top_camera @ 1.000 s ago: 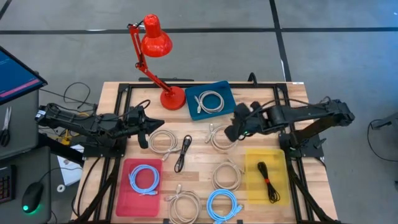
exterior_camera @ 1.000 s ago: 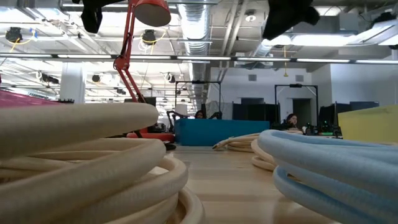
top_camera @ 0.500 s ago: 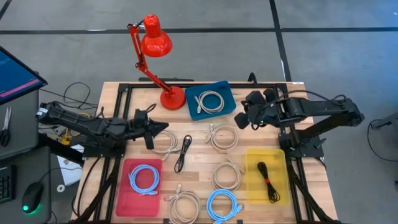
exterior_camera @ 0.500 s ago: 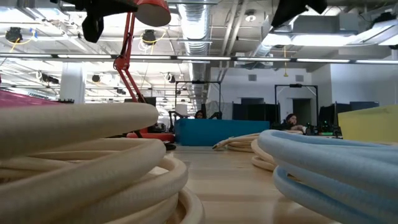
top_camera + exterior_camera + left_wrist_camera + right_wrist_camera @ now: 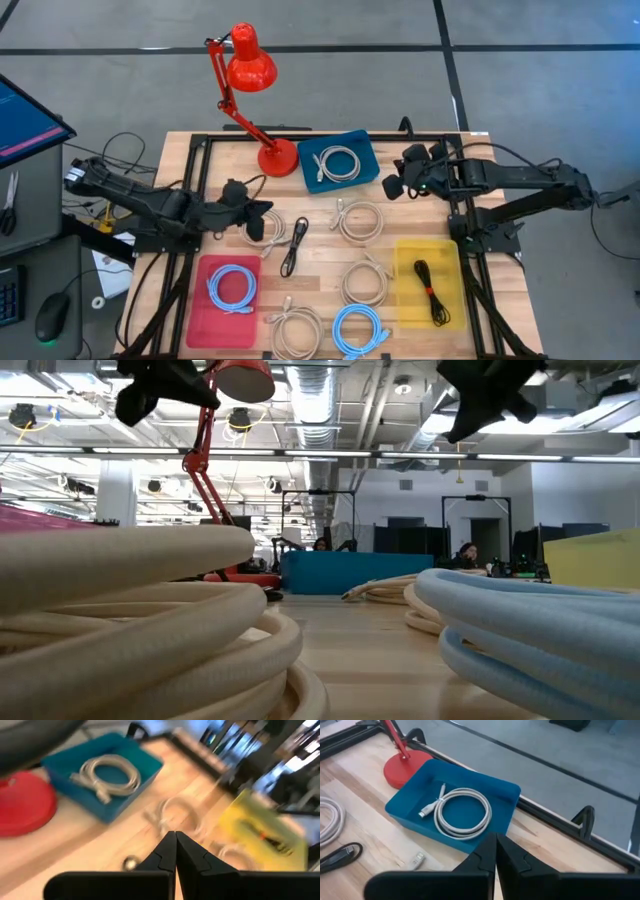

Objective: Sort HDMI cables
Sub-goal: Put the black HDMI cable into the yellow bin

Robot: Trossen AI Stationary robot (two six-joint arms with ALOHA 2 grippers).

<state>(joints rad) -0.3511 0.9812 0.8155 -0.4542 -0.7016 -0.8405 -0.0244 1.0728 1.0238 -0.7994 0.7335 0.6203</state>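
The HDMI cables lie spread over the table. One beige coil [image 5: 337,163] sits in the blue tray [image 5: 505,795]. A light-blue coil [image 5: 232,288] lies in the red tray and a black bundle [image 5: 430,290] in the yellow tray. Loose on the wood are several beige coils [image 5: 360,220], a black bundle [image 5: 295,245] and a light-blue coil [image 5: 358,330]. My left gripper [image 5: 264,216] is shut with nothing in it, above the beige coil [image 5: 268,235] at centre left. My right gripper [image 5: 390,187] is shut and holds nothing, just right of the blue tray.
A red desk lamp [image 5: 250,65] stands with its base [image 5: 278,157] at the table's far side, left of the blue tray. The yellow tray [image 5: 450,255] is at the right and the red tray [image 5: 205,320] at the near left. A black frame runs around the table.
My right gripper has drawn back from above the loose beige coil toward the table's far right, beside the blue tray. My left gripper has moved down and turned, and is now over the centre-left beige coil. No cable has moved.
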